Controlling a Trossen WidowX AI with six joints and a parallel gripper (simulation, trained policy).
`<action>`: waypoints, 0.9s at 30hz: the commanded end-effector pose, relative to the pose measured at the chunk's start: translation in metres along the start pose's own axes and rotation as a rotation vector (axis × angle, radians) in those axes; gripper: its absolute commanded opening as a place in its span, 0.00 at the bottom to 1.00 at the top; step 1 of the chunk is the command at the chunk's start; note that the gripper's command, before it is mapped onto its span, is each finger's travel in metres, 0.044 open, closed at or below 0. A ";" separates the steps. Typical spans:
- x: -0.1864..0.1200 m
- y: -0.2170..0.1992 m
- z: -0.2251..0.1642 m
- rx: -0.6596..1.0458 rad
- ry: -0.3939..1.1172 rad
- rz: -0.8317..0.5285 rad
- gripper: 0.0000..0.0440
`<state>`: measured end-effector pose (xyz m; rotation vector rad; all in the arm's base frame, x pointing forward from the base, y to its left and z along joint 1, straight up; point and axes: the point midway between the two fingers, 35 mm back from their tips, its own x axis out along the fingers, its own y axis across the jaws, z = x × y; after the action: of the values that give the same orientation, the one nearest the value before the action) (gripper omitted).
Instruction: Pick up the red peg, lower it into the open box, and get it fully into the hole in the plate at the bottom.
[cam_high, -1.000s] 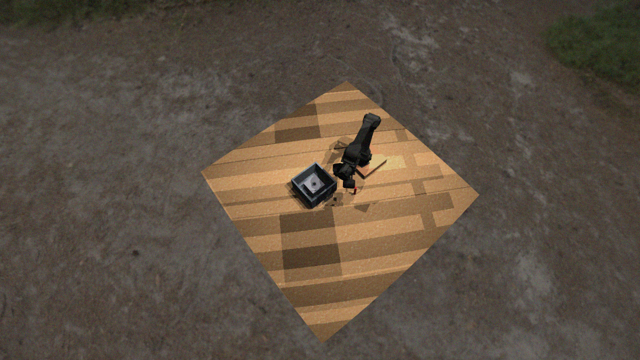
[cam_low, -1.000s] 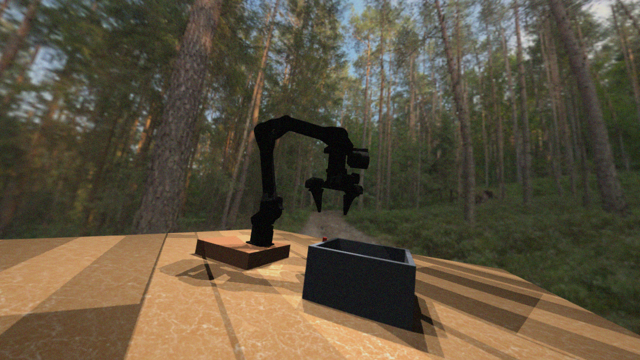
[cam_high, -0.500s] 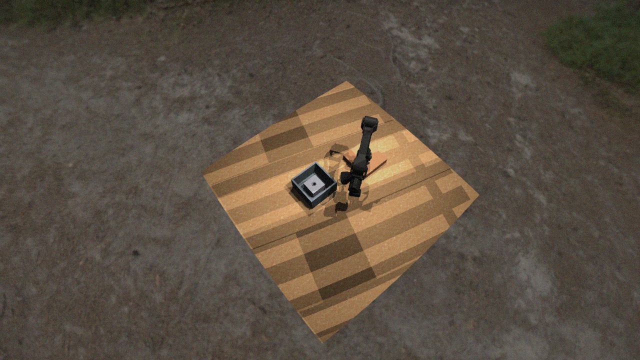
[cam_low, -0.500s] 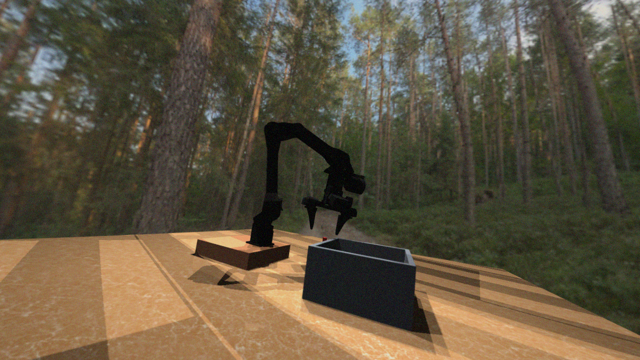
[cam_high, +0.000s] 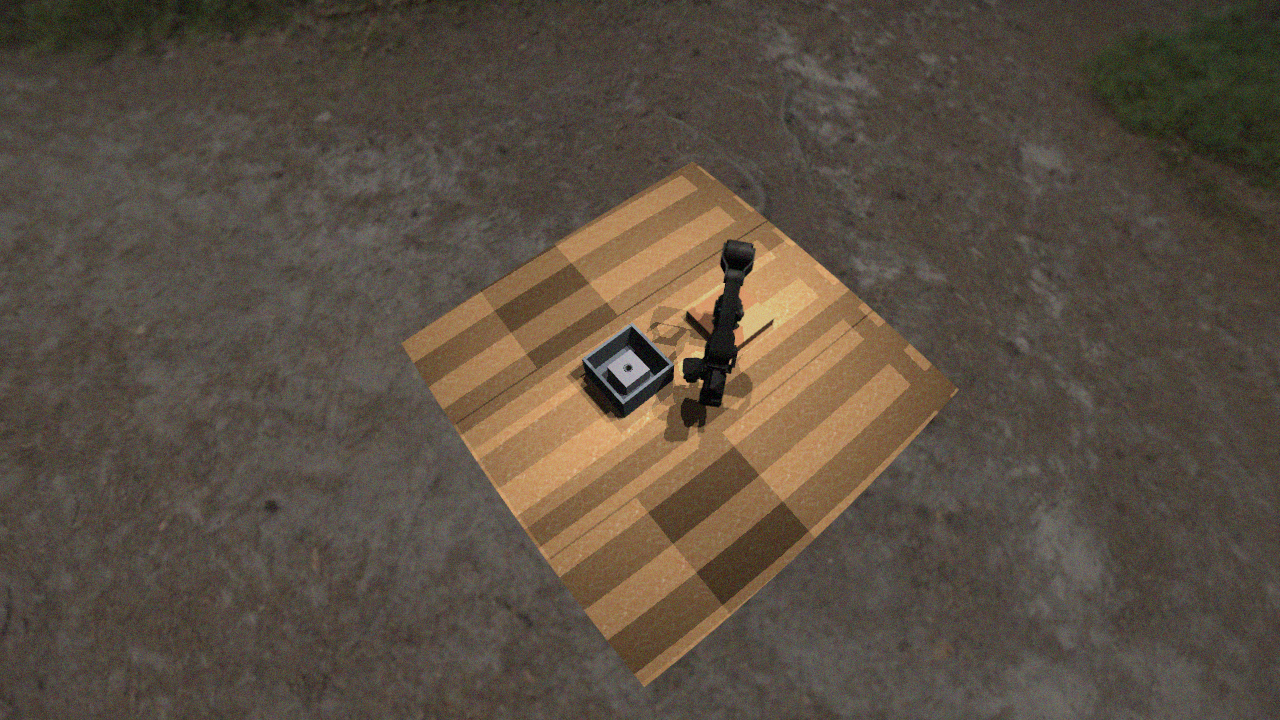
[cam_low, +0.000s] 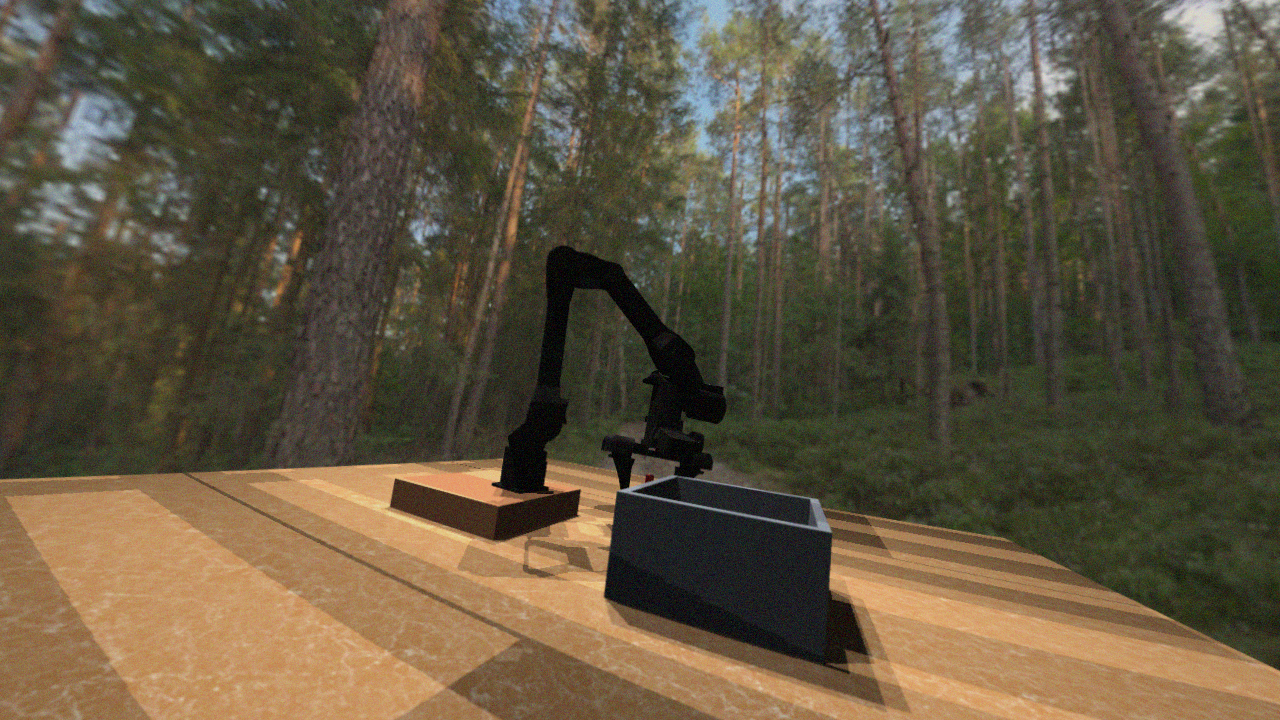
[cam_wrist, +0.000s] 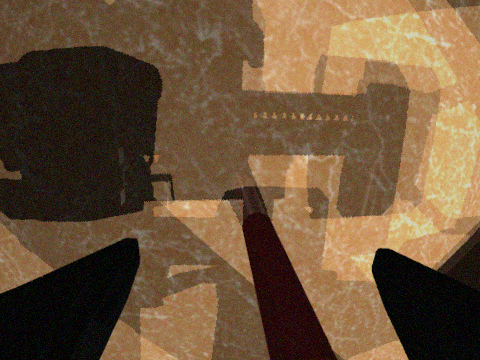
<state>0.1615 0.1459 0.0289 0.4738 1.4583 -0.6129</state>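
The parallel-jaw gripper (cam_low: 657, 483) (cam_wrist: 258, 256) stands with its two fingers wide apart, and it is not clamped on anything. In the wrist view the red peg (cam_low: 649, 479) (cam_wrist: 280, 290) lies in the gap between them in the picture (a dark maroon bar in this light), with tabletop showing on both sides of it, so neither fingertip touches it there.

The peg's long axis runs from the lower edge of the wrist view, a little right of centre, up and slightly left to about the middle, narrowing as it goes. Its near end is cut off by the frame. In the exterior view only a small red bit of it shows, just above the rim of the open box (cam_high: 659, 379) (cam_low: 716, 555) and between the fingers. The peg is outside the box, on the side toward the black robot arm (cam_high: 726, 313) (cam_low: 556, 331); the top view hides it beneath the arm.

Inside the box sits the pale plate (cam_high: 617, 370), its round hole (cam_high: 628, 368) facing up (dark, with no red in it). The box rests on the wooden tabletop (cam_high: 537, 465) (cam_low: 268, 608) (cam_wrist: 200, 235).

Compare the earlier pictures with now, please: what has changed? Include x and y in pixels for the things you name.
The gripper (cam_low: 655, 488) (cam_wrist: 258, 256) has come down around the red peg (cam_low: 648, 478) (cam_wrist: 285, 295), its fingers spread on either side. Nothing was grasped or released. The open box (cam_high: 650, 386) (cam_low: 716, 564) stayed put.
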 end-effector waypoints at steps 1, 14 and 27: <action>0.014 -0.002 0.000 -0.016 -0.004 -0.013 0.84; 0.031 -0.008 -0.001 -0.006 0.016 -0.085 0.09; -0.012 0.004 0.022 -0.021 -0.075 -0.050 0.00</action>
<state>0.1737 0.1357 0.0279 0.3879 1.4358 -0.6635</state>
